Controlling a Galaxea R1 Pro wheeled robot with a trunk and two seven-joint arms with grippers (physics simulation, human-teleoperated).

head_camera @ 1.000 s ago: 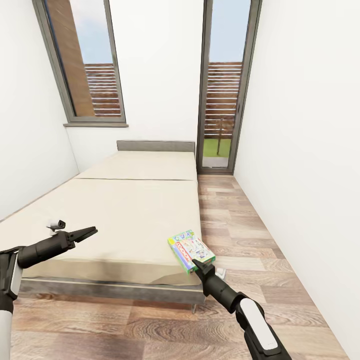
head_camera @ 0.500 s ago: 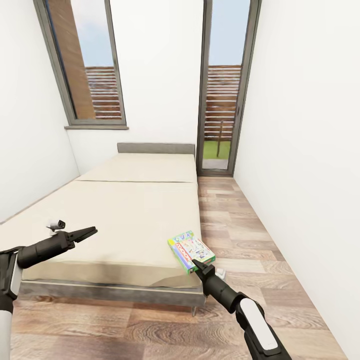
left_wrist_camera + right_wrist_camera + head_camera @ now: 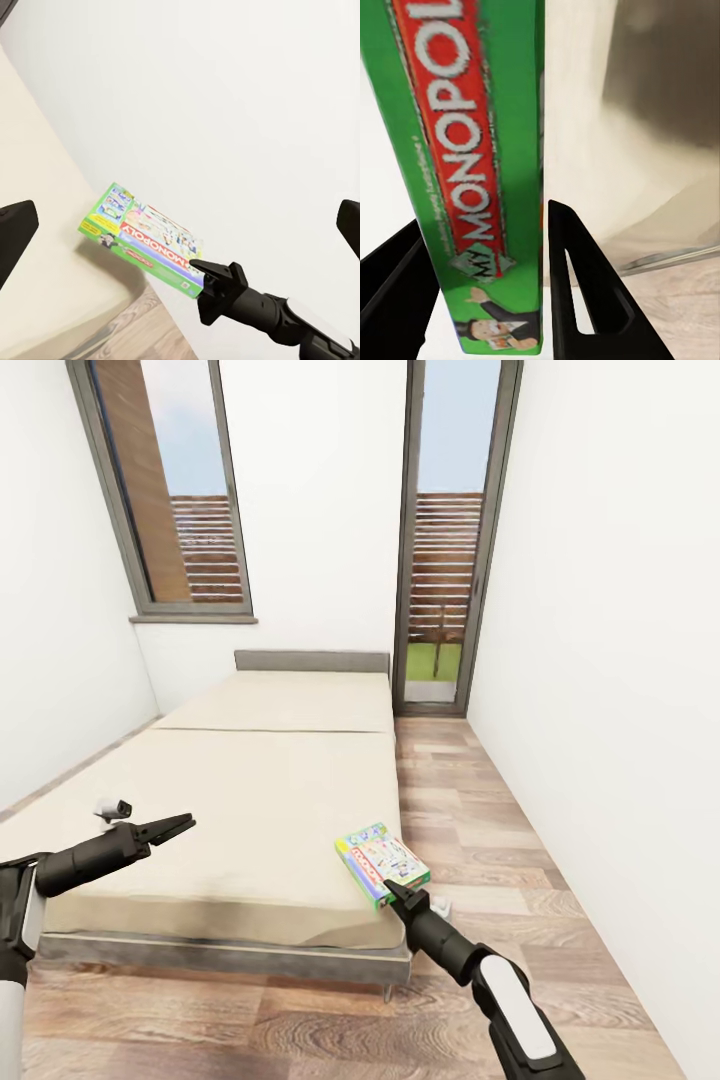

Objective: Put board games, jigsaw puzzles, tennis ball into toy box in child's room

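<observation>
— Where is the board game [image 3: 382, 861] right now?

— At the near right corner of the bed [image 3: 250, 800], over the beige mattress edge. It is a flat box with green edges and a pale printed lid (the red band on its side reads MY MONOPOLY in the right wrist view). One end pokes out past the bed's right edge, over the wooden floor [image 3: 500, 840].

— Is it lying on the mattress or lifted?

— In the left wrist view the box [image 3: 146, 240] shows tilted, with a shadow on the mattress below it, so it looks raised a little, though I cannot say for sure that no corner touches.

— And the right gripper [image 3: 397, 893]?

— Clamped on the box's near end. In the right wrist view the two dark fingers [image 3: 577, 285] stand on either side of the green edge [image 3: 472, 187], one flat against each face.

— The left gripper [image 3: 172, 826]?

— It hovers above the near left part of the mattress, well apart from the box. Its fingers are spread wide, with nothing between them; in its own wrist view the two tips sit at opposite sides of the frame, one being [image 3: 15, 236].

— Any bin or container around?

— None that I can point to here. Beyond the bed there is a grey headboard [image 3: 311, 661], a window [image 3: 170, 490] on the far wall, and a glass door [image 3: 445, 530] at the far right of the bed.
</observation>
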